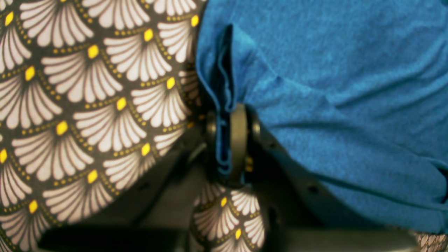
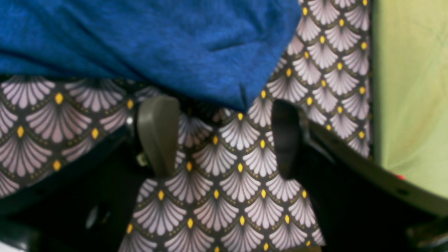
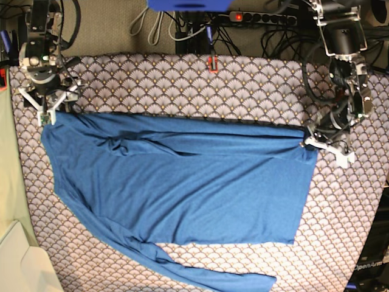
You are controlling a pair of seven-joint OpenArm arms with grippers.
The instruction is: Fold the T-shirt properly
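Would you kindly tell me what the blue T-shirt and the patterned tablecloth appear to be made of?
T-shirt: likely a soft knit, cotton-like fabric, matte; its surface looks faintly fuzzy and heathered, and it drapes in soft folds.
Tablecloth: seemingly a printed woven cloth, smooth and flat; the fan motifs with yellow dots look printed, though a coated finish cannot be excluded.

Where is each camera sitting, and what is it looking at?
Left wrist: on the left arm, looking past the left gripper, shut on a fold of the T-shirt.
Right wrist: on the right arm, looking past the open right gripper at the shirt's edge and tablecloth.
Base: above, looking down at the whole table and both arms.
All three share the shirt and tablecloth.
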